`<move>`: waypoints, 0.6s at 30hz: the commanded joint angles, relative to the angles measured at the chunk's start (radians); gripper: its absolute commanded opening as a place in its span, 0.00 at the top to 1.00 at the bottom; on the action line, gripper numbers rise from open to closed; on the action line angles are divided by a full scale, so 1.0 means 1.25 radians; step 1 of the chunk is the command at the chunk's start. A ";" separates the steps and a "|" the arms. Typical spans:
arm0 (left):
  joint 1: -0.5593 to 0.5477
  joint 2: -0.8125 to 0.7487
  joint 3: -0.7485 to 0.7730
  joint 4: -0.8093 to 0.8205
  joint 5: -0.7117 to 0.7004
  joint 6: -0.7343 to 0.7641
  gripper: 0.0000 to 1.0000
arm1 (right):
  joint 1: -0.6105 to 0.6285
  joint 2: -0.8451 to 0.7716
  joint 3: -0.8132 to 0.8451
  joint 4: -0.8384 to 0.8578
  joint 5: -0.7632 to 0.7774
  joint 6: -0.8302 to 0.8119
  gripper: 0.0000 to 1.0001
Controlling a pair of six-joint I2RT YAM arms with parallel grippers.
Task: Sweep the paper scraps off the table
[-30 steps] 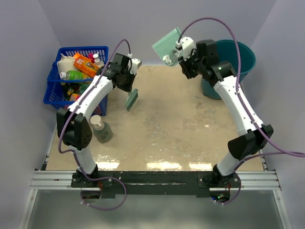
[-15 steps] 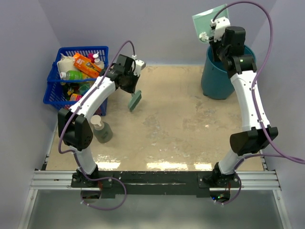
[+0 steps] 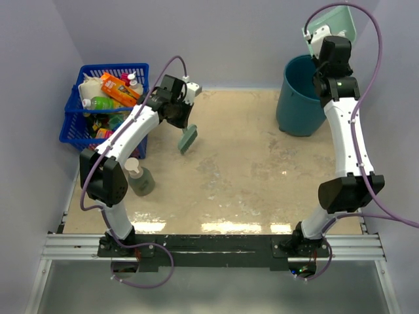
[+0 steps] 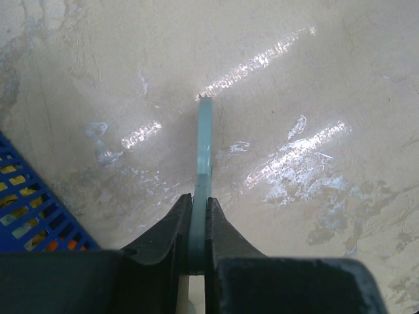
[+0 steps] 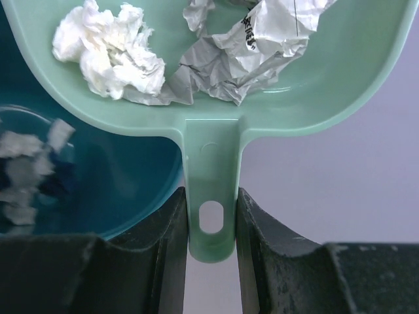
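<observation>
My right gripper is shut on the handle of the pale teal dustpan, held high above the teal bucket; the pan also shows in the top view. White and grey paper scraps lie in the pan. More scraps, white and navy, lie in the bucket below. My left gripper is shut on the teal hand brush, which hangs over the beige table near its back left. I see no scraps on the table.
A blue plastic basket full of bottles and packets stands at the table's left edge. A grey-green bottle stands on the table near the left arm. A black rail runs along the front edge.
My right arm has lifted the dustpan from above the table's back edge up and to the right, over the bucket. The left arm and brush have shifted slightly right.
</observation>
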 commanded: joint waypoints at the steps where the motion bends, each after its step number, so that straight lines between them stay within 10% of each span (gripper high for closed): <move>1: -0.005 -0.024 0.020 0.019 0.015 -0.009 1.00 | -0.015 0.014 0.010 0.061 0.123 -0.176 1.00; 12: -0.008 -0.020 0.022 0.018 0.018 -0.010 1.00 | -0.017 -0.011 -0.170 0.285 0.270 -0.768 1.00; 18: -0.009 -0.032 0.022 0.021 0.018 -0.010 1.00 | -0.034 0.061 0.003 0.146 0.320 -0.803 1.00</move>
